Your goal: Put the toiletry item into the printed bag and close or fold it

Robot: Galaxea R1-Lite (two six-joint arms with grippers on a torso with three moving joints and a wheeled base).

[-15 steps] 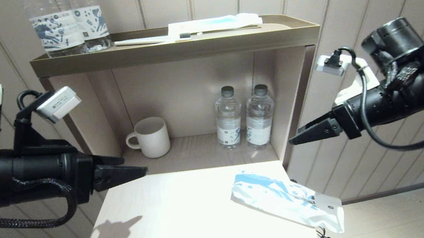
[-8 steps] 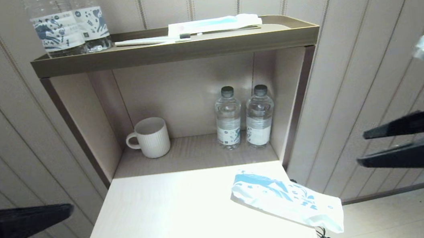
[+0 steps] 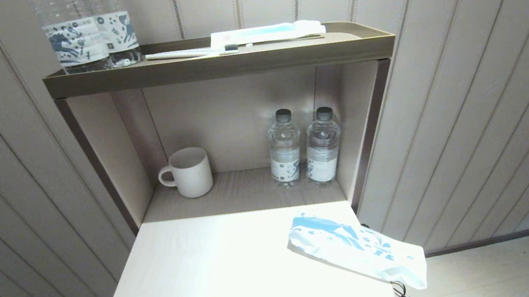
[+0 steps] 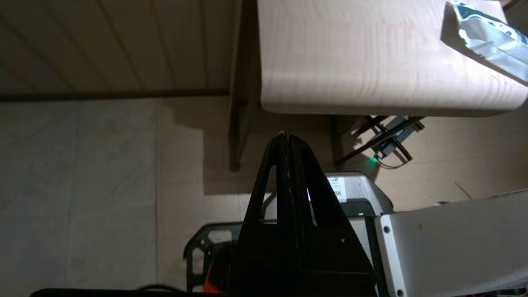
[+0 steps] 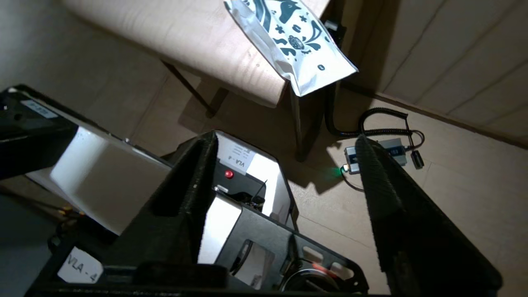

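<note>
The printed bag (image 3: 358,250) is a white pouch with dark blue motifs. It lies flat at the right front of the pale table (image 3: 209,276), with one end hanging over the corner; it also shows as the bag (image 5: 288,39) and the bag (image 4: 486,33). The toiletry item, a slim pale toothbrush (image 3: 187,53) with a dark bristle head, lies on the top tray (image 3: 219,65). Neither arm is in the head view. My left gripper (image 4: 287,134) is shut and empty, above table height in front of the table, over the floor. My right gripper (image 5: 285,137) stands open and empty, above table height and off the table's right front corner.
Two large water bottles (image 3: 89,34) and a flat white packet with a blue stripe (image 3: 265,32) share the top tray. In the niche stand a white mug (image 3: 189,172) and two small bottles (image 3: 284,148). A coiled cable and small box (image 5: 392,150) lie on the floor.
Both arms have drawn back out of the head view. The left gripper has shut. The bag and toothbrush have not moved.
</note>
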